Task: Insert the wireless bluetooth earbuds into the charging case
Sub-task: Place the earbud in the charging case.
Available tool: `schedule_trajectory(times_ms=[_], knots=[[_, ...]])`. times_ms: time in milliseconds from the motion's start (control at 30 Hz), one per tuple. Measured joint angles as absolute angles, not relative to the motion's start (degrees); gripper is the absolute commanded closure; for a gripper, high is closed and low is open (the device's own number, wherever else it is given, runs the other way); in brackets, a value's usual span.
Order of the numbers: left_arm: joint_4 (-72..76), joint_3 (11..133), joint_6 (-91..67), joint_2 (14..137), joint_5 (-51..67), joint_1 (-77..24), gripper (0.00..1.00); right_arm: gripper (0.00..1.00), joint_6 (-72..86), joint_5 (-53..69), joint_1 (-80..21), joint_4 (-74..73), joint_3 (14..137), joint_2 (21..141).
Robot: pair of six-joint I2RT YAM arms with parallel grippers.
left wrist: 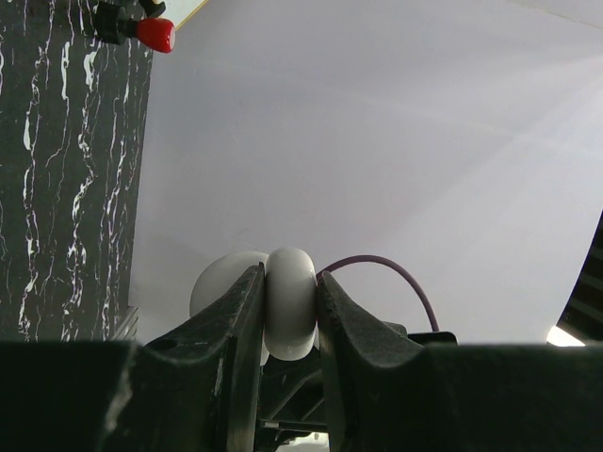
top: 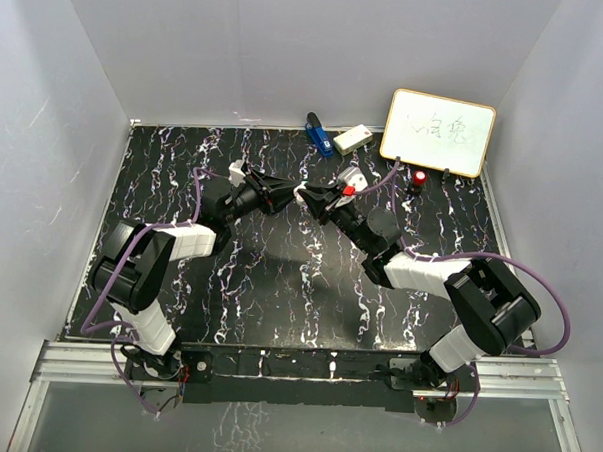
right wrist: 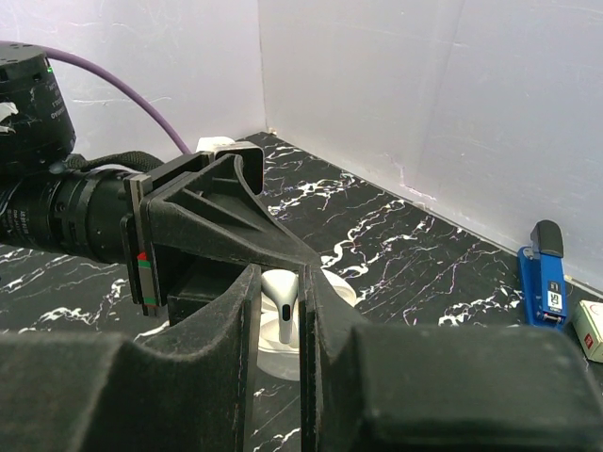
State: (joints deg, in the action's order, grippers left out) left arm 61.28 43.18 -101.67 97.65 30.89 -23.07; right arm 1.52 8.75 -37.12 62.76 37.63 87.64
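Observation:
My left gripper [left wrist: 290,315] is shut on the white, pebble-like charging case [left wrist: 290,299], held edge-on between the fingers; a second white lobe of the case bulges out to the left of the fingers. My right gripper [right wrist: 281,315] is shut on a white stemmed earbud [right wrist: 283,301], stem pointing down, just above the open white charging case [right wrist: 275,356]. In the top view the left gripper [top: 286,193] and right gripper [top: 316,199] meet tip to tip above the middle of the far half of the table. The earbud itself is too small to pick out there.
A red-capped knob [top: 421,178] stands at the back right, below a small whiteboard [top: 438,132]. A blue object [top: 316,133] and a small white box [top: 351,139] lie by the back wall. White walls enclose the black marbled table [top: 279,285] on three sides.

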Motion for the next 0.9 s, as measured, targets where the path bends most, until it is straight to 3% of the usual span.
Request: schedule_trajectory(times_ms=[900], knots=[[61.3,43.2,-102.1,97.0,30.9,-23.1,1.0,1.0,1.5,8.7,-37.0,62.8,37.6,87.6]])
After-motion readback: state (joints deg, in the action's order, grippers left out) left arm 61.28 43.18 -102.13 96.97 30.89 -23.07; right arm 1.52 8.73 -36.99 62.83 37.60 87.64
